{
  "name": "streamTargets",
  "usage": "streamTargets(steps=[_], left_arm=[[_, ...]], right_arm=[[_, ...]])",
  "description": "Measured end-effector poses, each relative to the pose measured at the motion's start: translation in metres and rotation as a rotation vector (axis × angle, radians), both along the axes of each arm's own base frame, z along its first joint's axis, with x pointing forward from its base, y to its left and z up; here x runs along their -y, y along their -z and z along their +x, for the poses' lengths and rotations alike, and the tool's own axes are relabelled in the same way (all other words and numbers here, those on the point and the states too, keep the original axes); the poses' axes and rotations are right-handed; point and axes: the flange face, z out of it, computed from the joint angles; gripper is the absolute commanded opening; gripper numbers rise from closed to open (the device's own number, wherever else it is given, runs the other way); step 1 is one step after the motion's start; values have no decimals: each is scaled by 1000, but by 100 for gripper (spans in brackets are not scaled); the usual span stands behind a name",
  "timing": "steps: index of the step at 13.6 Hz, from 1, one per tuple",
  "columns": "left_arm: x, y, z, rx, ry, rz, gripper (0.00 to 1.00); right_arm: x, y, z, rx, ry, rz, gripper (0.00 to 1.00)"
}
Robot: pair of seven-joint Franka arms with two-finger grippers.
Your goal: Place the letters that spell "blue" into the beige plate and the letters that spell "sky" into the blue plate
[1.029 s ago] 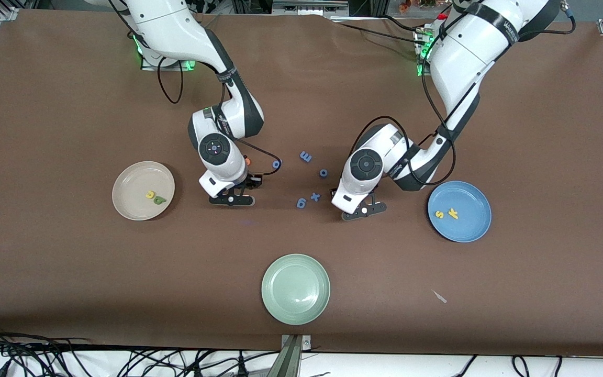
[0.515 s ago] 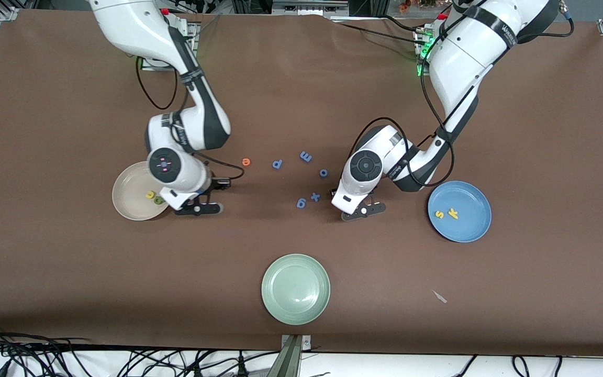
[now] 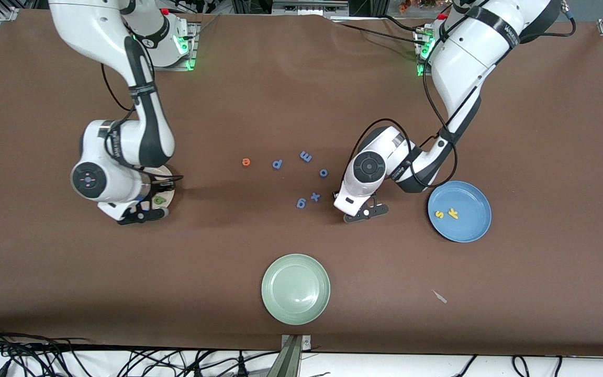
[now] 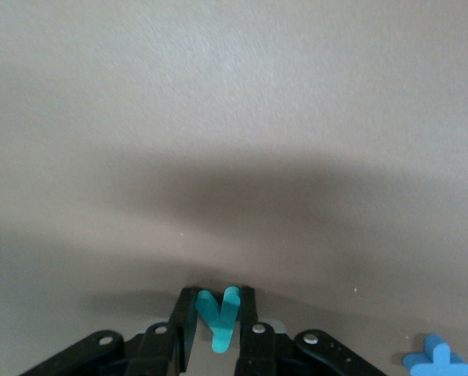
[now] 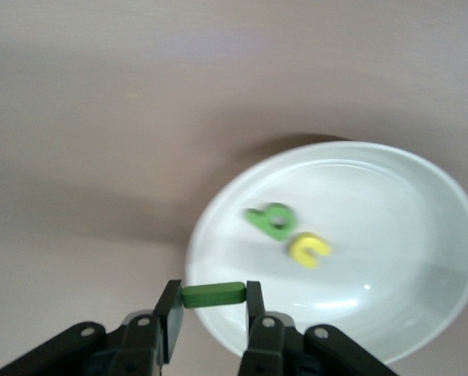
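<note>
Right gripper (image 5: pixel 210 313) over beige plate (image 3: pixel 168 183) rim, jaws clamped on thin green l (image 5: pixel 212 294). Carry inward past the rim before releasing; foam is light, may cling. Green b (image 5: pixel 270 220), yellow u (image 5: pixel 309 249) lie inside. Left gripper (image 4: pixel 218 333) pinches teal y (image 4: pixel 219 316) near blue x (image 3: pixel 315 197); blue plate (image 3: pixel 471 228) glossy.

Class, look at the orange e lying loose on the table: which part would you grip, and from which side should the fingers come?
Come straight down from above. The orange e lies flat on the table, alone, so only its outer edges offer a hold: probably pinch across the outer rim, one finger on each edge. The nearest blue letter sits well apart toward the left arm's end.
</note>
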Motion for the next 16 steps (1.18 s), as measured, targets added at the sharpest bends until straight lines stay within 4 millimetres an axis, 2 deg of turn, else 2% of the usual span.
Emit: streamTargets(steps=[1, 2, 5, 7, 9, 11, 12, 13, 14, 16], left_arm=[[-5, -7, 6, 9, 5, 1, 6], [-17, -21, 15, 13, 29, 8, 7], [-78, -71, 44, -2, 138, 44, 10], [-122, -93, 55, -36, 209, 64, 10], [-165, -98, 63, -82, 294, 65, 10], [-204, -91, 66, -125, 370, 48, 16], [-221, -81, 63, -152, 394, 40, 31], [-234, -72, 59, -176, 407, 33, 82], [-247, -66, 58, -192, 426, 24, 100], [-267, -65, 60, -198, 475, 4, 100]], right_arm=[[14, 4, 1, -5, 13, -2, 89], [21, 8, 2, -9, 22, -5, 100], [17, 14, 3, -9, 32, -13, 100], [3, 10, 5, 2, 76, -22, 100], [-24, 7, 4, 11, 114, -32, 100], [-58, 7, -3, 14, 156, -32, 100], [-79, 6, -8, 14, 175, -33, 100], [-99, 6, -13, 16, 193, -40, 100], [-117, 5, -19, 20, 214, -50, 100], [-153, 2, -32, 38, 238, -62, 100]])
